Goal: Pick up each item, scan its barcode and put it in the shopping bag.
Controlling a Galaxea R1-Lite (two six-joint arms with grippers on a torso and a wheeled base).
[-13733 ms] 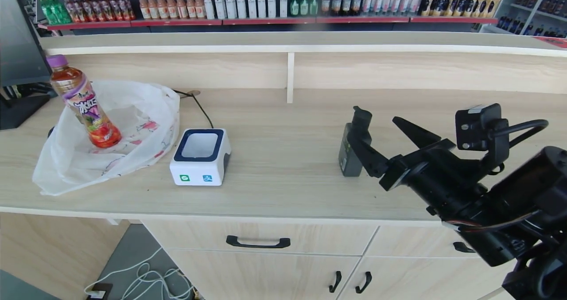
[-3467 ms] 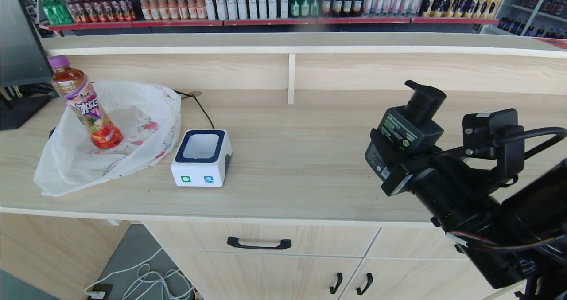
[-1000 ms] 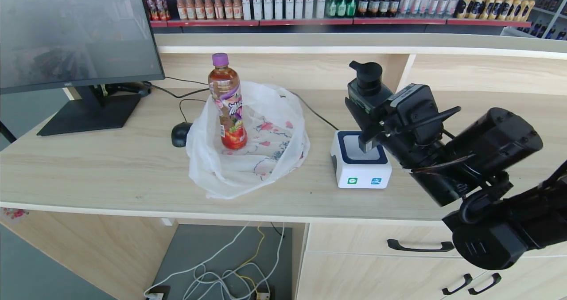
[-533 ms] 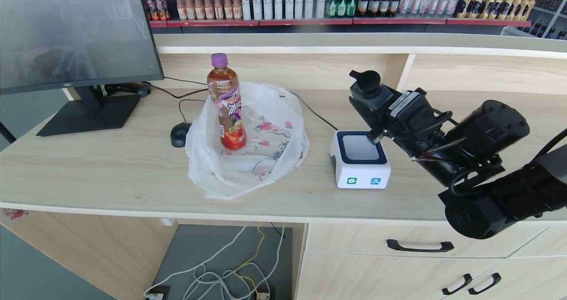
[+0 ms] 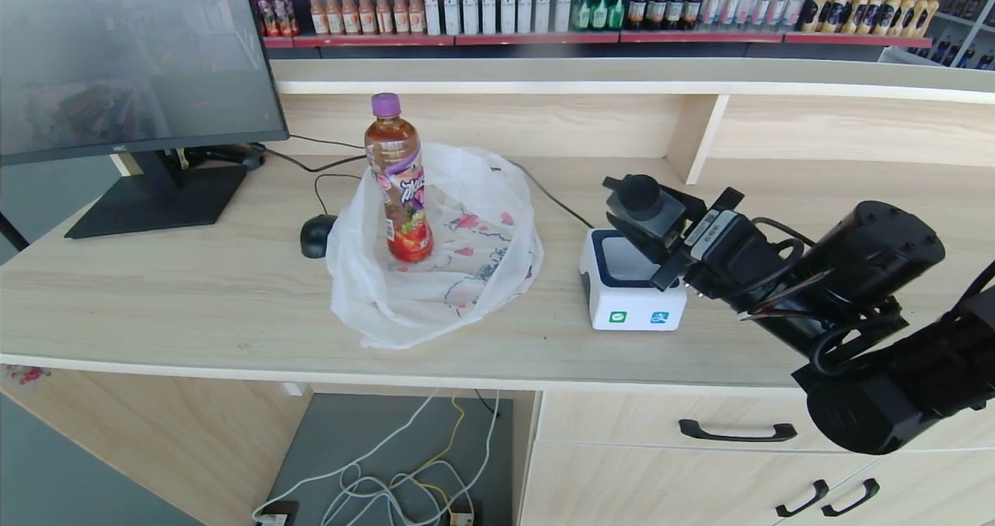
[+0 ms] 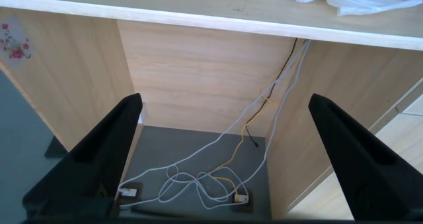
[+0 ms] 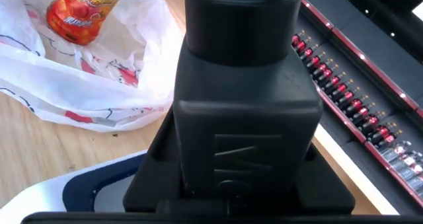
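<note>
A black pump bottle (image 5: 644,206) lies tilted just above the white scanner (image 5: 631,302), its cap toward the bag. My right gripper (image 5: 690,235) is shut on its body. In the right wrist view the black bottle (image 7: 244,125) hangs over the scanner's blue-rimmed window (image 7: 86,187). To the left, the white shopping bag (image 5: 459,277) lies open on the counter. A red tea bottle (image 5: 398,180) with a purple cap stands upright in it. My left gripper (image 6: 228,164) is open in front of the counter, facing cables on the floor.
A monitor (image 5: 132,52) on a black stand occupies the counter's far left, with a black mouse (image 5: 314,235) beside the bag. An upright divider (image 5: 696,126) rises behind the scanner. Drink shelves (image 5: 591,9) line the back wall. Drawer handles (image 5: 734,431) sit under the counter edge.
Over the last second my right gripper has lowered the black bottle and tipped it flatter, close over the scanner window. The bag and tea bottle have not moved.
</note>
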